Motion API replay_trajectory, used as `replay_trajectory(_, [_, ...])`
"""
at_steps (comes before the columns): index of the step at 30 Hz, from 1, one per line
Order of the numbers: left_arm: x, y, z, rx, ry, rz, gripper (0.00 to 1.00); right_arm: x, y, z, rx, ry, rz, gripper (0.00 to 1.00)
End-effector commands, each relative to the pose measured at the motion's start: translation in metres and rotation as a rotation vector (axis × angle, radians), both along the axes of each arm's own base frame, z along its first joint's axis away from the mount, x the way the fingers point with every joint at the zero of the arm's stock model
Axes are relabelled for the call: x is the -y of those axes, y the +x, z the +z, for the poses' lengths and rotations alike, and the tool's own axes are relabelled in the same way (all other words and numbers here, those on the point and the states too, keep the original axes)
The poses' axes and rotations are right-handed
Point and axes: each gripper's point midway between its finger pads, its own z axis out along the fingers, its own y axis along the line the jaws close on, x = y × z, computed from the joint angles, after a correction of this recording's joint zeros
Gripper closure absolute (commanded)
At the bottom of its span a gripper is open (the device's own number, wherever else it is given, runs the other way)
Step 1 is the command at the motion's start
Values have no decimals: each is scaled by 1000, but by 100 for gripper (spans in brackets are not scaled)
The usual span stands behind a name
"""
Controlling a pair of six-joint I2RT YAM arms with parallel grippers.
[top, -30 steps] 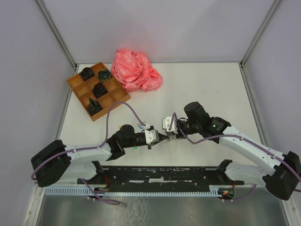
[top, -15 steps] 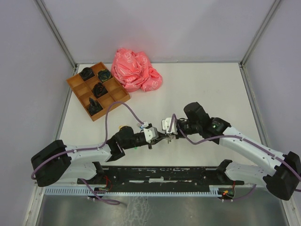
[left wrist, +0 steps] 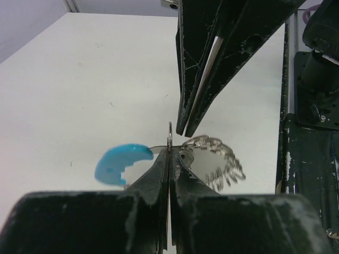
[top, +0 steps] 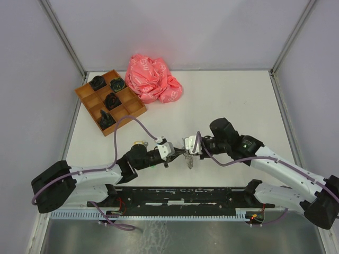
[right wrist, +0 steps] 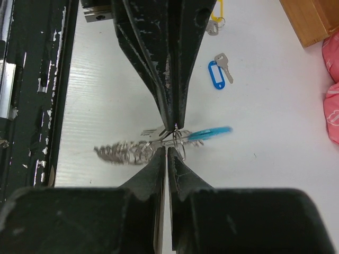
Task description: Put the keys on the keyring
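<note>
White table (top: 238, 100), left tool (left wrist: 169, 154), right tool (right wrist: 167, 151) slightly farther apart than before, keyring (left wrist: 214, 161) perhaps between.

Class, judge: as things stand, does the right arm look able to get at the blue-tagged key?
Probably not directly: the left gripper, shut on the keyring, stands just before the right gripper; the blue-tagged key lies beyond it.

No readable text, number or brand was found in any view. The pink bag (top: 152, 79) carried white print, too small and crumpled to make out. The blue key tag (right wrist: 215, 74) and the yellow key tag (right wrist: 217, 11) showed no legible writing at this resolution.
</note>
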Motion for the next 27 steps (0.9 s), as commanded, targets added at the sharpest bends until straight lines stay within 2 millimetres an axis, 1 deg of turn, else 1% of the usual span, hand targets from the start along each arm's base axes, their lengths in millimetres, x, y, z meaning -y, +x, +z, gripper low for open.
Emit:
replay_trajectory(1, [-6,5,11,125,11,10,97,4,-7,7,0,19,-11,85])
replay_trajectory(4, [-6,5,9,154,35,-2,97,9,-5,9,12,19,-41,78])
replay_trajectory(9, [-3,5,12,165,17,-4,97,15,4,14,19,47,-121,71])
replay_trajectory(14, [-3,4,13,167,2,-8,97,15,9,12,15,92,-147,61])
replay_trajectory(19, [-4,2,15,169,-11,-12,97,6,18,13,-6,156,-168,60])
replay_trajectory(22, [-4,2,15,169,-14,-15,97,2,20,12,-23,184,-170,59])
replay_trajectory(27, [-3,1,16,167,-20,-18,97,-3,18,6,-48,193,-145,60])
